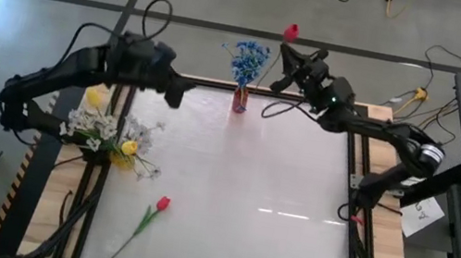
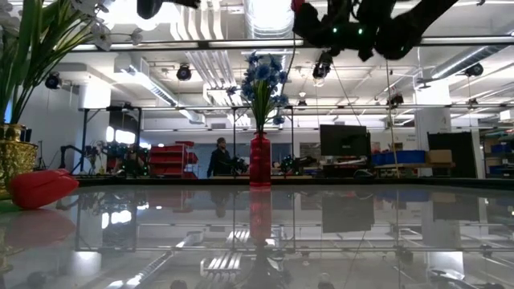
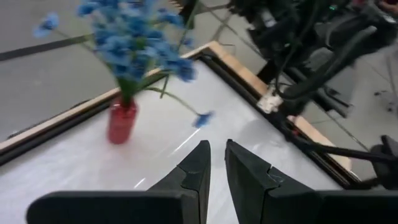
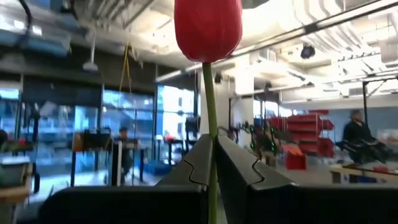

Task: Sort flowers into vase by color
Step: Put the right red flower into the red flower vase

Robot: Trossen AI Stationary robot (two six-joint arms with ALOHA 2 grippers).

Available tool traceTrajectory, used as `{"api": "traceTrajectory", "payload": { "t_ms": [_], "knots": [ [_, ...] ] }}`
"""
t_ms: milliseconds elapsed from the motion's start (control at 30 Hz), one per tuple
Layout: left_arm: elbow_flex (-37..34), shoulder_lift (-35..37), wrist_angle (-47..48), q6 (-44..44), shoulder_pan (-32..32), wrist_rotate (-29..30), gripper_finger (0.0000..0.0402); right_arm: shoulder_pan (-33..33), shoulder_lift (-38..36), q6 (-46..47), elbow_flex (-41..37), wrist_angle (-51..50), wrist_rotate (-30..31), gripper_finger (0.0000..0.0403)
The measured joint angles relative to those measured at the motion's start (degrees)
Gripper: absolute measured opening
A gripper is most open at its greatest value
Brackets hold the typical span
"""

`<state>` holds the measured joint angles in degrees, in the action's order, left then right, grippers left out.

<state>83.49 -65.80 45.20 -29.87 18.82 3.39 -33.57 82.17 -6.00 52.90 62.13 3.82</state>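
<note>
My right gripper (image 1: 285,59) is high over the table's far edge, right of the red vase (image 1: 240,101), and is shut on a red tulip (image 1: 291,33). The vase holds blue blossom clusters (image 1: 249,57) and also shows in the low view (image 2: 259,159). My left gripper (image 1: 177,94) hovers left of the vase. It is open by a narrow gap (image 3: 216,163) and holds nothing. A gold vase (image 1: 123,156) at the left edge holds white sprays (image 1: 98,126) and yellow tulips. Another red tulip (image 1: 162,203) lies flat on the table near the front. My right gripper pinches the red tulip's green stem (image 4: 210,118) between its two fingers, a short way below the bloom (image 4: 208,28). The bloom stands above the fingertips (image 4: 200,152). The flower is lifted clear of the table and of the vase.
The table's middle and right side are bare white surface (image 1: 276,193). A black frame rail (image 1: 351,168) runs round the table. Cables (image 1: 405,97) lie on the floor beyond the far right corner. People and shelves (image 2: 218,156) show in the room behind.
</note>
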Motion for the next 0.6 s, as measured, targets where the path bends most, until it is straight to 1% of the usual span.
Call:
{"api": "traceTrajectory", "payload": {
  "t_ms": [100,267,467,600],
  "knots": [
    [-0.40,-0.88,0.79,2.41,5.39,-2.85,0.0038,-2.28,3.74,1.95,0.00,6.70,-2.53,0.0012],
    [-0.75,-1.66,1.26,6.27,10.07,-2.88,0.0038,-4.38,9.27,5.55,0.00,15.45,-5.82,0.0012],
    [-0.81,-4.40,1.30,7.12,10.69,-3.00,0.0038,-5.11,15.02,6.27,0.00,23.53,-5.86,0.0012],
    [-0.81,-6.35,1.26,7.15,10.65,-4.44,0.0038,-5.36,16.93,7.51,0.00,26.98,-5.95,0.0012]
  ]
}}
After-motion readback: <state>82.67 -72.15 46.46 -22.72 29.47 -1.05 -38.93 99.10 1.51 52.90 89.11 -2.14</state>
